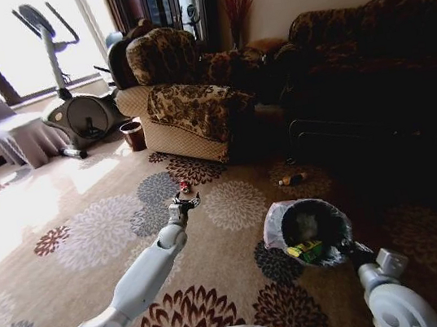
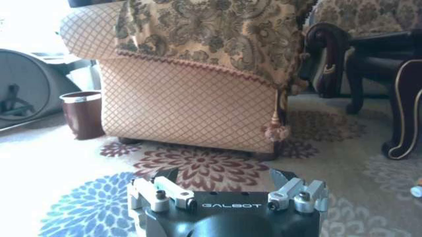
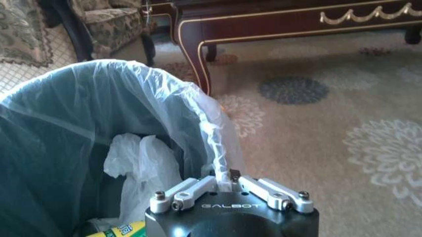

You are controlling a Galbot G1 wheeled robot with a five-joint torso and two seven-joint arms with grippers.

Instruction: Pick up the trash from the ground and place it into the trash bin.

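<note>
left gripper (image 1: 185, 207), jaws spread and empty, hovers near a red scrap (image 1: 185, 187); right gripper (image 3: 223, 183) pinches the trash bin (image 1: 282, 213) liner. next, likely: lower and close.

GALBOT on left end effector (image 2: 224, 185), right end effector (image 3: 224, 186)

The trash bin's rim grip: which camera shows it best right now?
The right wrist view: the right gripper is shut on the liner at the rim of the trash bin. The head view shows the whole bin and the green wrapper inside. The left wrist view faces the armchair.
</note>
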